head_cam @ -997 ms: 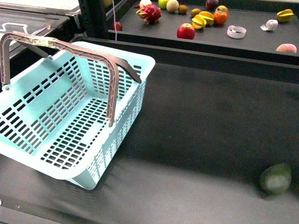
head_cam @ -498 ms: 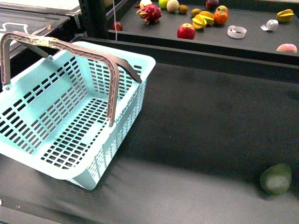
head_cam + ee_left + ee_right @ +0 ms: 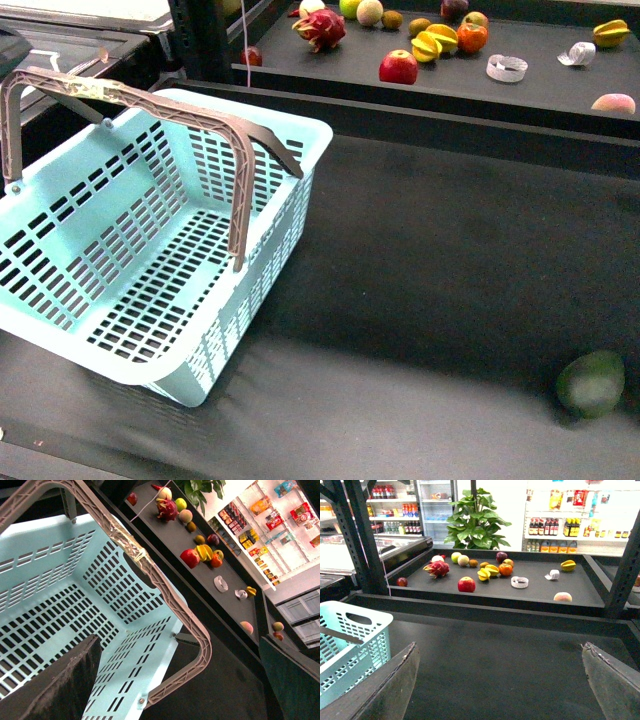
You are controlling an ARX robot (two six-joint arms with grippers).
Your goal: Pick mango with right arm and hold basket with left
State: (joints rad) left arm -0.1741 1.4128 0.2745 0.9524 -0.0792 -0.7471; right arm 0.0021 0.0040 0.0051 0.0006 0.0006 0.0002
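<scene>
Front view crops the basket (image 3: 306,128) at left.

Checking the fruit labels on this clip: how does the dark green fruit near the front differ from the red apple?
The dark green fruit is dull and oval; the red apple is glossy and rounder. The green fruit lies alone on the near black surface, on the robot's right; the apple sits on the far shelf among other fruit. Both are whole, resting on dark surfaces, outside the basket.
</scene>
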